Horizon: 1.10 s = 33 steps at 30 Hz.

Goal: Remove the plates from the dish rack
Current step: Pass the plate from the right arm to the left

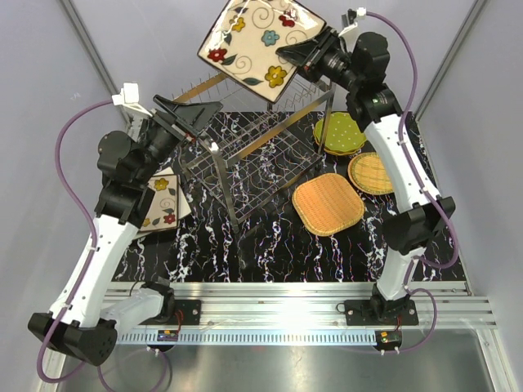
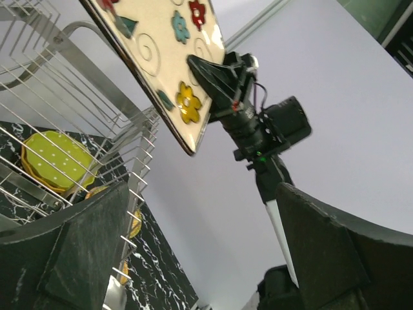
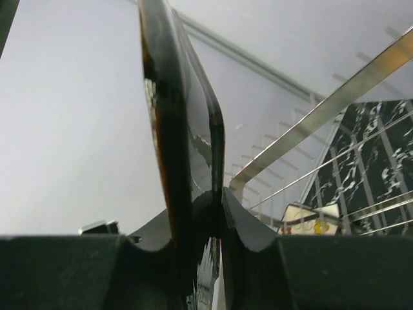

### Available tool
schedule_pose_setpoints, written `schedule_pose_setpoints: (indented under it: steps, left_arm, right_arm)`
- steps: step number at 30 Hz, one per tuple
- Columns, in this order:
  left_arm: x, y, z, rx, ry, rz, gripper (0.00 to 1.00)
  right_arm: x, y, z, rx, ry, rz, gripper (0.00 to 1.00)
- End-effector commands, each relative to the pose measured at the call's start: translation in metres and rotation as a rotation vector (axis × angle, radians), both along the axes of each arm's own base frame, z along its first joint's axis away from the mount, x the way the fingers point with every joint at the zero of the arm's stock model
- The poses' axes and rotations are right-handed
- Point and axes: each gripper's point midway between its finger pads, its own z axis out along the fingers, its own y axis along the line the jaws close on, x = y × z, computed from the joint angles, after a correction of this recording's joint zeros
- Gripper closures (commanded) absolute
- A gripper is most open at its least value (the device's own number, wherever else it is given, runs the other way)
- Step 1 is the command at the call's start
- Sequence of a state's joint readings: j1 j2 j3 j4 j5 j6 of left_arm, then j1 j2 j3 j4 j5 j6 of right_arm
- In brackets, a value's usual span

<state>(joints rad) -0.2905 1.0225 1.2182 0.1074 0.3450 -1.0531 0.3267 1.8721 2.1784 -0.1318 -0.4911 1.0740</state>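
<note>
R gripper [image 1: 299, 55]: pinched tight on right edge of flower-patterned plate [image 1: 260, 45], one finger each side of rim. Plate in air, clear of dish rack [image 1: 261, 147], above its far side; tilted, patterned face toward top cam. Edge-on in R wrist view, rim wedged deep btwn the two fingers.

Below plate: chrome rack standing on black marbled table [image 1: 270, 245], roughly center.

Right of rack, on table: green dotted plate [image 1: 339, 131] just beside rack, orange rim showing under it. Nearer the arm bases, two wicker plates [image 1: 328, 204], larger one by rack's front-right corner, smaller one [image 1: 372, 172] just beside it to the right.

L gripper [image 1: 193, 114]: jaws spread wide, nothing btwn them, level w/ rack's top-left rail, pointing toward held plate.

Left of rack: second flowered plate [image 1: 159, 204] flat on table, partly hidden under L arm.
</note>
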Motion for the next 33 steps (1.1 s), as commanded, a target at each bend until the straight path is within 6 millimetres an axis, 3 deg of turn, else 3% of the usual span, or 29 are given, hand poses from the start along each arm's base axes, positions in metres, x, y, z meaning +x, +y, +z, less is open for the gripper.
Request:
schedule_pose_setpoints:
  steps: [1,11,21,27,31,33]
  left_arm:
    - [0.002,0.008,0.032,-0.026,-0.098,0.068,0.01]
    - [0.017,0.004,0.03,-0.03,-0.088,0.079,0.01]
    - [0.01,0.003,0.044,-0.062,-0.137,0.07,0.1]
    - [0.006,0.004,0.049,-0.083,-0.155,0.065,0.19]
    - [0.003,0.004,0.051,-0.094,-0.166,0.058,0.33]
    - [0.0,0.006,0.052,-0.097,-0.17,0.061,0.44]
  right_arm:
    - [-0.12,-0.016,0.148,0.208,-0.417,0.096,1.0]
    - [-0.144,0.004,0.145,0.217,-0.416,0.17,1.0]
    - [-0.154,0.031,0.125,0.198,-0.383,0.238,1.0]
    - [-0.165,0.048,0.117,0.181,-0.396,0.279,1.0]
    - [-0.173,0.059,0.11,0.165,-0.41,0.297,1.0]
    - [-0.17,0.062,0.103,0.155,-0.398,0.295,1.0]
